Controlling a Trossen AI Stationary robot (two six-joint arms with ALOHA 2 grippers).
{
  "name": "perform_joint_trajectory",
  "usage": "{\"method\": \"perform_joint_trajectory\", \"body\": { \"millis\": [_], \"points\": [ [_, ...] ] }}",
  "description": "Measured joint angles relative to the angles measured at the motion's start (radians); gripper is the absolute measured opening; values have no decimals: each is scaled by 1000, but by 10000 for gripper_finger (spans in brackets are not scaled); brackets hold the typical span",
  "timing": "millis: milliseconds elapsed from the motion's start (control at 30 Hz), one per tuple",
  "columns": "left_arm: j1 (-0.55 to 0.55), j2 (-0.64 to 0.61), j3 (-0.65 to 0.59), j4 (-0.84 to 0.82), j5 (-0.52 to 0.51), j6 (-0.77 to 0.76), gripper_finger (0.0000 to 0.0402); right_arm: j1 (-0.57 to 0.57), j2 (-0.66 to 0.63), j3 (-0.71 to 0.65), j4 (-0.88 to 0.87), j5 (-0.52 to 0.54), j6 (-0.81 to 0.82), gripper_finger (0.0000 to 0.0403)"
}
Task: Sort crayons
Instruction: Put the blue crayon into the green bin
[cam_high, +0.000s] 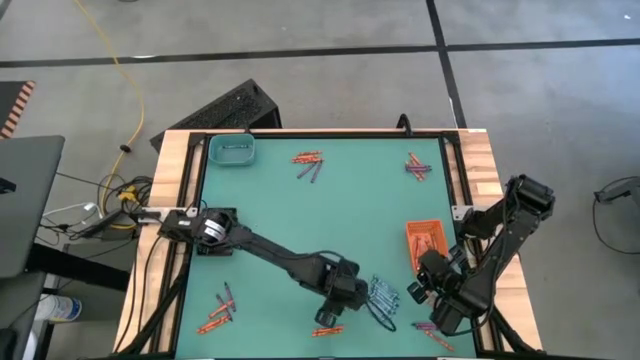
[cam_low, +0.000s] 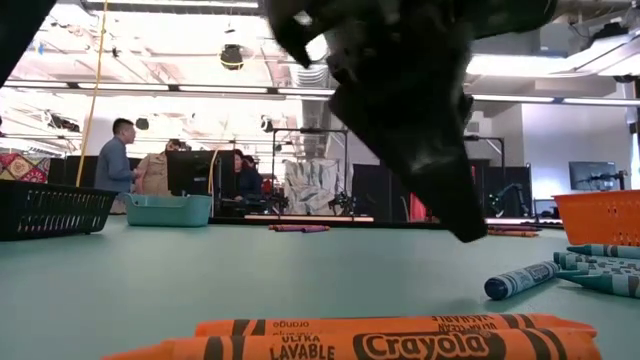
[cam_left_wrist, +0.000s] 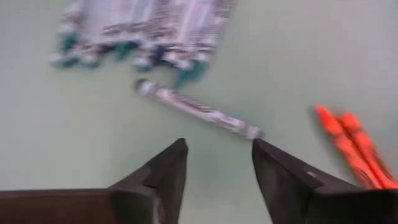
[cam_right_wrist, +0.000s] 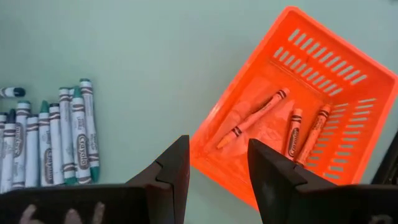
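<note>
Teal crayons (cam_high: 384, 293) bunched near edge, centre-right; loose one (cam_left_wrist: 199, 109) lies apart. Left gripper (cam_left_wrist: 216, 163) above it, fingers open, empty. Right gripper (cam_right_wrist: 214, 163) open beside orange tray (cam_right_wrist: 348, 68). Best: straddle loose crayon mid-length, descend squarely, close gently.

Orange tray (cam_high: 424, 243) right, teal tray (cam_high: 231, 150) far-left corner, black tray (cam_low: 50, 210), green table (cam_high: 330, 215)
</note>
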Motion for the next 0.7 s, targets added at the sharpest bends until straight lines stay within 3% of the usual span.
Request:
{"method": "perform_joint_trajectory", "body": {
  "millis": [133,500,700],
  "points": [
    [-17,0,0,35,-128,-80,194,15,0,0,0,17,0,153],
    [-26,37,-6,168,-64,-263,159,51,0,0,13,44,-7,153],
    [-29,77,-5,150,-124,-299,158,62,0,-1,20,70,-7,153]
  ]
}}
